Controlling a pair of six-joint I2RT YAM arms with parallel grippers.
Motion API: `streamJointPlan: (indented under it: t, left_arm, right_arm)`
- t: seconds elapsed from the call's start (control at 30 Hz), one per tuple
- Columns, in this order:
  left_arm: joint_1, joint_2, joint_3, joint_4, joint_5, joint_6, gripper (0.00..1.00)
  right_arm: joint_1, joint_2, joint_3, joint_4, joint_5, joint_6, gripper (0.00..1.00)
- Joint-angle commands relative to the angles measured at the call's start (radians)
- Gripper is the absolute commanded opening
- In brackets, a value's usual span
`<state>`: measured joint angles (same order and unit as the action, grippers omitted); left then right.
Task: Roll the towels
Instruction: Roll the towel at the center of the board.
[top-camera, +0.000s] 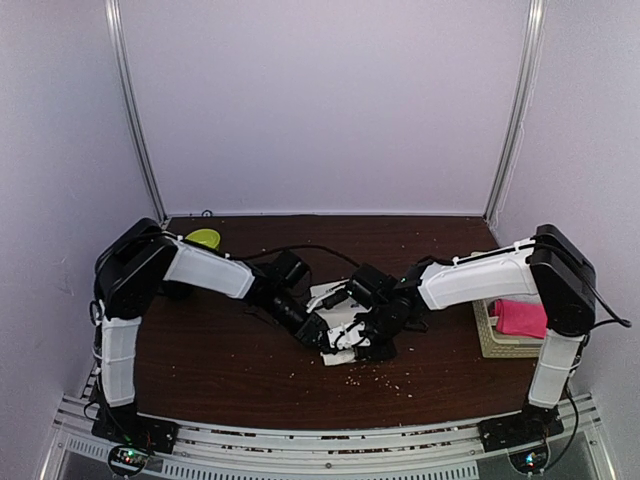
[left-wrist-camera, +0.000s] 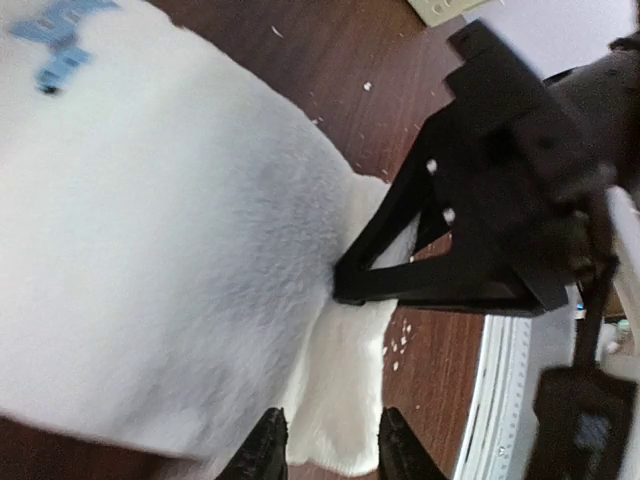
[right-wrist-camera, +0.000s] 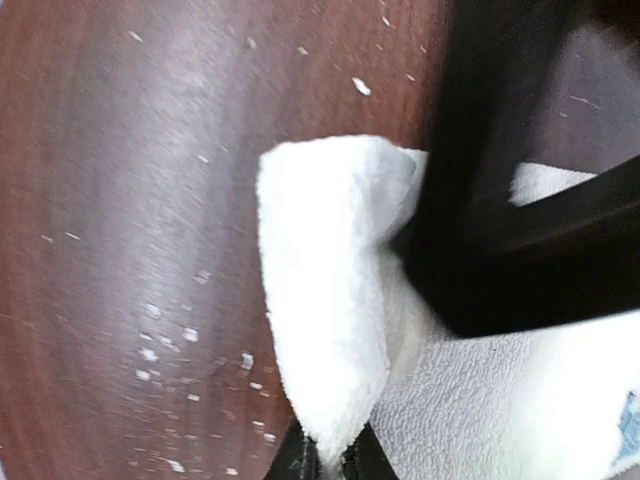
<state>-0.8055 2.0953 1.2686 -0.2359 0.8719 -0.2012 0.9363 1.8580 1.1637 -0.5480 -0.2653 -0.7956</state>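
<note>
**Left gripper** (left-wrist-camera: 333, 452): its 2 fingers (left-wrist-camera: 266, 452) stand apart, released. An edge of the cream towel (left-wrist-camera: 180, 250) lies in the gap between them. The bulk of that towel spreads ahead of the fingertips and to their left in the left wrist view. Its blue mark (left-wrist-camera: 60, 40) sits at the far end.

**Right gripper** (right-wrist-camera: 333, 464): its 2 fingers (right-wrist-camera: 300, 462) are clenched close together on a folded corner of the cream towel. The fold stands straight out from between the tips. The rest of the cloth lies to the right of those fingers, on the table (right-wrist-camera: 120, 250). Crumbs (right-wrist-camera: 160, 350) dot the wood just left of them.

The right gripper's tip touches the towel just ahead of the left fingers.

**Pink towel** (top-camera: 520, 318): in a basket (top-camera: 500, 346), well apart from both sets of fingers, beside the right arm.
</note>
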Motion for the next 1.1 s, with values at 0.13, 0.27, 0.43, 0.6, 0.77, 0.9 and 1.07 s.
streamJointPlan:
  t: [0.13,0.27,0.43,0.6,0.77,0.9,1.07]
  left_arm:
    - [0.012,-0.471,-0.279,0.205,-0.516,0.072,0.35]
    - [-0.082,-0.644,-0.403,0.268,-0.737,0.226,0.39]
    - [-0.265,-0.638,-0.375,0.232,-0.933,0.467,0.41]
    - [-0.379,-0.470,-0.249,0.160,-0.997,0.588,0.41]
    - [-0.393,-0.308,-0.158,0.129,-1.000,0.626,0.39]
    - [-0.393,-0.223,-0.117,0.125,-1.049,0.631,0.40]
    - [-0.391,-0.186,-0.126,0.191,-1.113,0.646,0.41]
  right_arm:
    - [-0.141,0.185,0.201,-0.414,-0.413,0.101,0.07]
    - [-0.225,0.323,0.347,-0.540,-0.535,0.122,0.08]
    - [-0.257,0.498,0.532,-0.713,-0.585,0.088,0.08]
    - [-0.258,0.542,0.561,-0.704,-0.563,0.140,0.08]
    - [-0.261,0.544,0.549,-0.689,-0.552,0.148,0.09]
    - [-0.261,0.541,0.539,-0.684,-0.554,0.149,0.09]
    - [-0.261,0.542,0.537,-0.681,-0.555,0.148,0.09]
